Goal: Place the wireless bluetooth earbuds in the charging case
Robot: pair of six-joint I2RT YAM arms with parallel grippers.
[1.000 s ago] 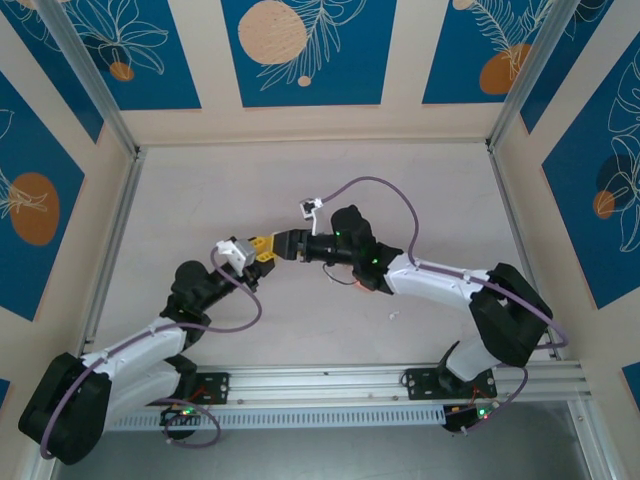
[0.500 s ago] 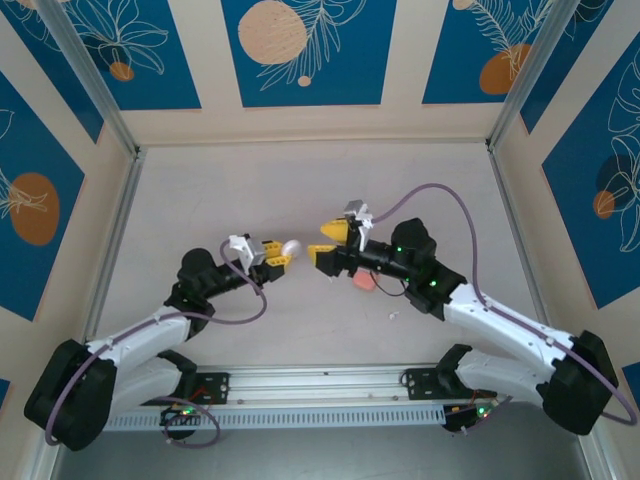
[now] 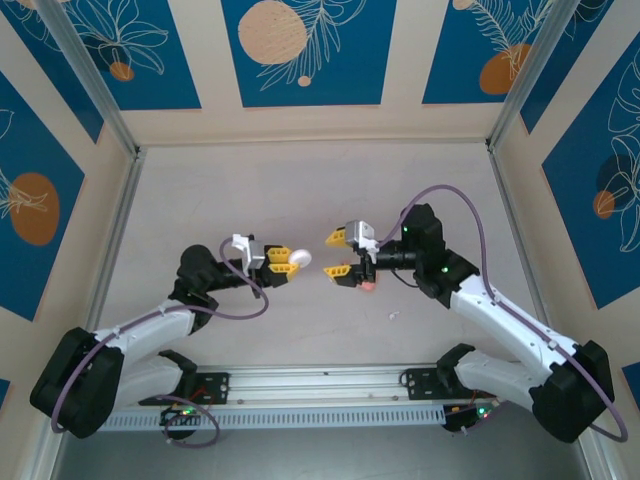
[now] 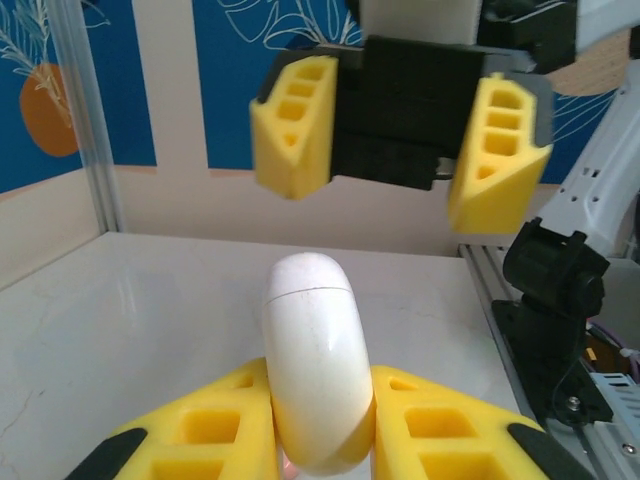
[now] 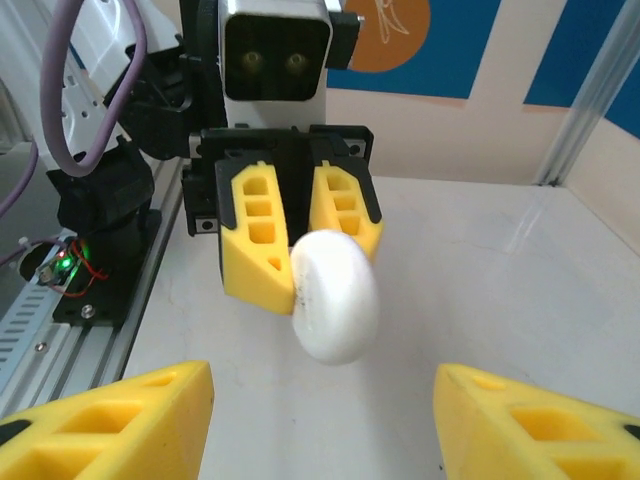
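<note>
Lying on the pale table (image 3: 250, 190) just beneath the right gripper (image 3: 338, 255), some other thing (image 3: 368, 285) shows as a small salmon-pink rounded patch. That gripper's body partly covers it, so its long axis and facing cannot be told. The right gripper's 2 yellow fingers stand wide apart with nothing between them, aimed at the left gripper (image 3: 285, 262). The left gripper is clamped on the glossy white charging case. The case stands on edge between the 2 fingers, with a thin seam near its far end. It juts past the fingertips toward the right gripper, near it but apart.
</note>
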